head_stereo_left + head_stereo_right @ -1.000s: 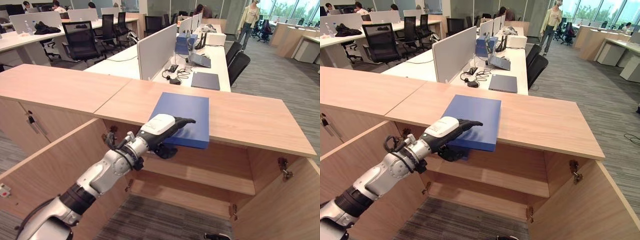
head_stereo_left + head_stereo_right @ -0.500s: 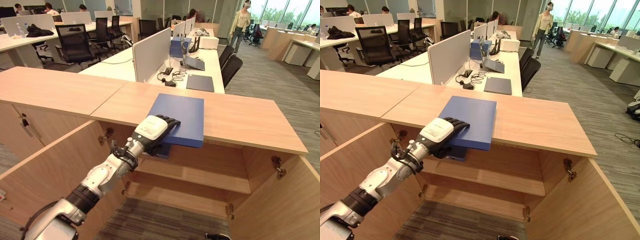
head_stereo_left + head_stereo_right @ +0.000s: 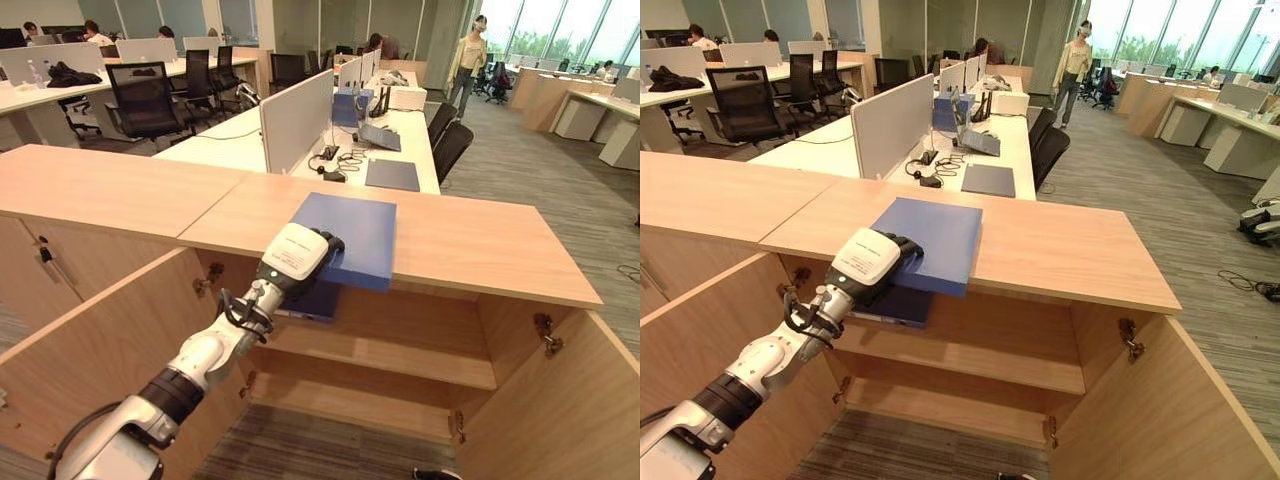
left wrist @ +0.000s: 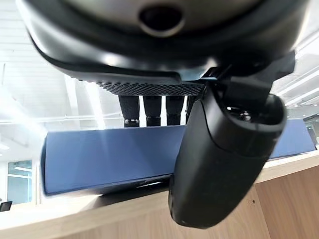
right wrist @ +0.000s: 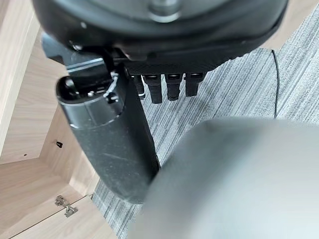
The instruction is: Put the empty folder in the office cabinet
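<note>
A: How is the left arm posed?

B: It reaches up and forward from the lower left. The left hand (image 3: 297, 255) is at the front edge of the cabinet top, with its white-covered back turned up.

A: And the fingers?

B: They are curled over the near corner of the blue folder (image 3: 350, 235). In the left wrist view the fingers (image 4: 152, 110) lie on top of the folder (image 4: 109, 154) and the thumb (image 4: 224, 159) comes under its edge, so the hand pinches it.

A: Where is the folder relative to the hand?

B: It lies flat on the wooden surface (image 3: 480, 245) and goes away from the hand to the far side. Its near edge hangs a little over the front of the surface, just above the open cabinet (image 3: 400, 350). Below the hand, a dark flat thing (image 3: 312, 302) lies on the upper shelf.

A: The right hand?

B: The right hand (image 5: 114, 129) shows in its own wrist view, above grey carpet (image 5: 239, 89), holding nothing. Its fingers are short in the view; I cannot tell whether they are straight or curled.

A: Farther away?

B: Beyond the surface stand office desks (image 3: 400, 130), and a person (image 3: 468, 62) is in the aisle.
</note>
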